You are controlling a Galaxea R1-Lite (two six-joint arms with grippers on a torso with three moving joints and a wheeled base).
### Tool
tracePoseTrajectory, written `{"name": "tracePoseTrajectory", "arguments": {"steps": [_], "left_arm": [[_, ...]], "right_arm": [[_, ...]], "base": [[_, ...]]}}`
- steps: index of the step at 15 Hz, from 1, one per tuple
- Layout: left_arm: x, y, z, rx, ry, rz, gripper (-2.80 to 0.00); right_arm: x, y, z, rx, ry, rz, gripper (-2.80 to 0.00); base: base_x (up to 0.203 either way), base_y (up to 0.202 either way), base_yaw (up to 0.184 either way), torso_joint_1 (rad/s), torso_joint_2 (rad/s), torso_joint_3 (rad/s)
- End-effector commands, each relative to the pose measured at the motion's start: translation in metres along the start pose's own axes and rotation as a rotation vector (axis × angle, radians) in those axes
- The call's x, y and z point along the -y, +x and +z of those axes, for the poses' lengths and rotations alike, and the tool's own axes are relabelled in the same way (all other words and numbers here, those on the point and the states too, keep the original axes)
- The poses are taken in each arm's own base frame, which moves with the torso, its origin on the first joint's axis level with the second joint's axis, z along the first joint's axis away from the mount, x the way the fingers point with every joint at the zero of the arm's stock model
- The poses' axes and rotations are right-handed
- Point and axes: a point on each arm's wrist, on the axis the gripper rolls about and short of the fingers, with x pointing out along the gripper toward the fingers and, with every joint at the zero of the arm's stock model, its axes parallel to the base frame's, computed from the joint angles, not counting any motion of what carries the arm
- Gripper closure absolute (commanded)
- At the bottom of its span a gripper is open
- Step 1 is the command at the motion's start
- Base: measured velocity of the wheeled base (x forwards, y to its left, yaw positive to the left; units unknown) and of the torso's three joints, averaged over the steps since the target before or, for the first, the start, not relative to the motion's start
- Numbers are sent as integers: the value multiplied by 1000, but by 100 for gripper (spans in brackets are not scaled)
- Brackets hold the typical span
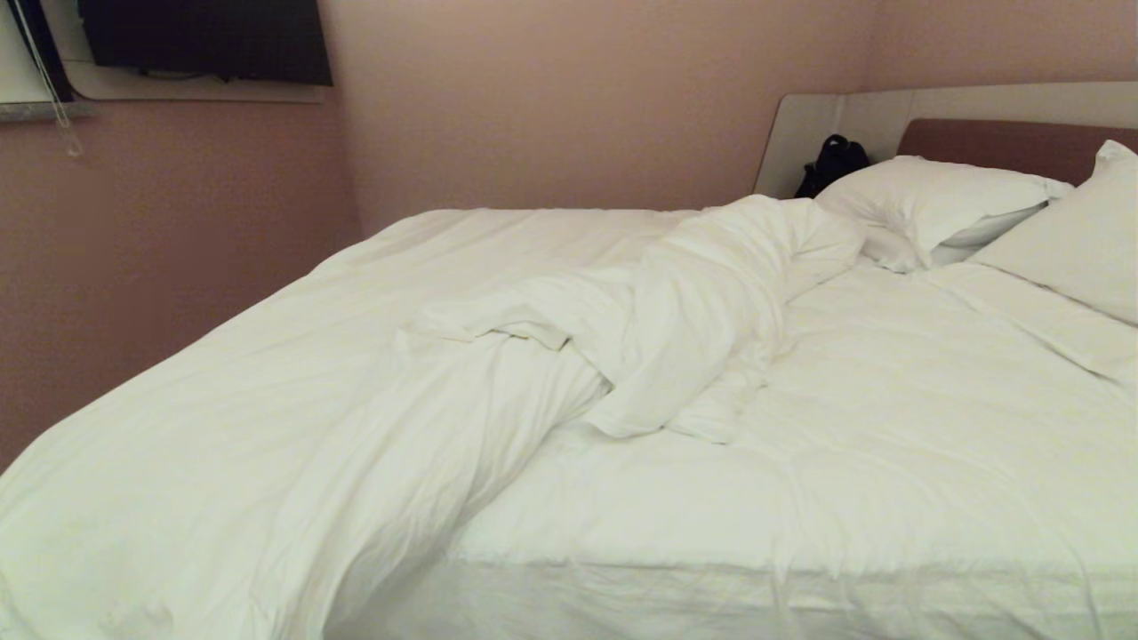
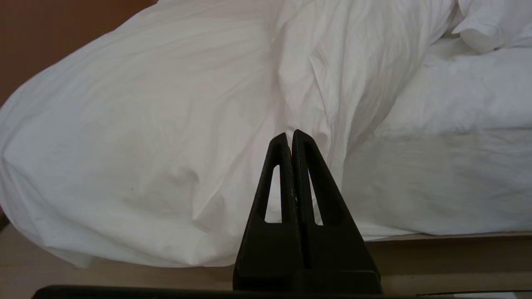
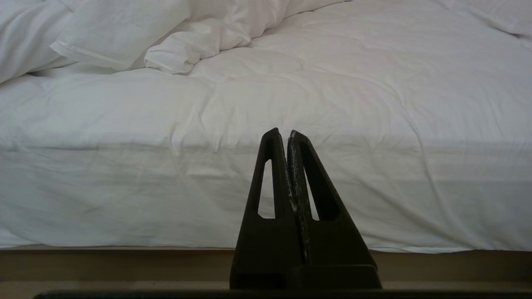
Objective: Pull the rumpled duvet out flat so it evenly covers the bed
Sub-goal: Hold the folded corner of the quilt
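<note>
white duvet [image 1: 293, 373] lies bunched across the left of the bed [image 1: 889, 427].

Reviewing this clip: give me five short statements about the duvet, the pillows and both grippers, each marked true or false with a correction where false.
1. The duvet lies flat and covers the bed evenly. False: it is bunched into a ridge across the middle, leaving the right part of the mattress bare.
2. The left gripper is shut and holds nothing. True.
3. The right gripper is clamped on the duvet's edge. False: it is shut on nothing, short of the bed's side.
4. Pillows lie at the headboard end. True.
5. A black bag sits beside the headboard. True.
</note>
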Motion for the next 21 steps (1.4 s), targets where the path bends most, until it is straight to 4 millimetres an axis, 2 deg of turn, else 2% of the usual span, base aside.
{"name": "tracePoseTrajectory", "arguments": {"steps": [1,9,10,12,14,16,17,19,21], "left_arm": [[0,0,0,1,-10,6,0],[0,0,0,1,-17,8,0],[0,0,0,1,-17,8,0],[0,0,0,1,-17,8,0],[0,0,0,1,-17,8,0],[0,0,0,1,-17,8,0],[0,0,0,1,-17,8,0],[0,0,0,1,-17,8,0],[0,0,0,1,-17,8,0]], "right_arm": [[0,0,0,0,1,0,0],[0,-1,2,-1,-21,1,0],[0,-3,8,15,-28,2,0],[-1,-7,32,30,-30,33,0],[-2,-1,57,-18,-21,111,0],[-4,19,82,-96,9,182,0],[-5,37,94,-144,29,212,0],[-5,86,113,-239,72,248,0],[-6,151,126,-329,122,261,0]], "base": [[0,0,0,0,0,0],[0,0,0,0,0,0],[0,0,0,0,0,0],[0,0,0,0,0,0],[0,0,0,0,0,0],[0,0,0,0,0,0],[0,0,0,0,0,0],[0,0,0,0,0,0],[0,0,0,0,0,0]]}}
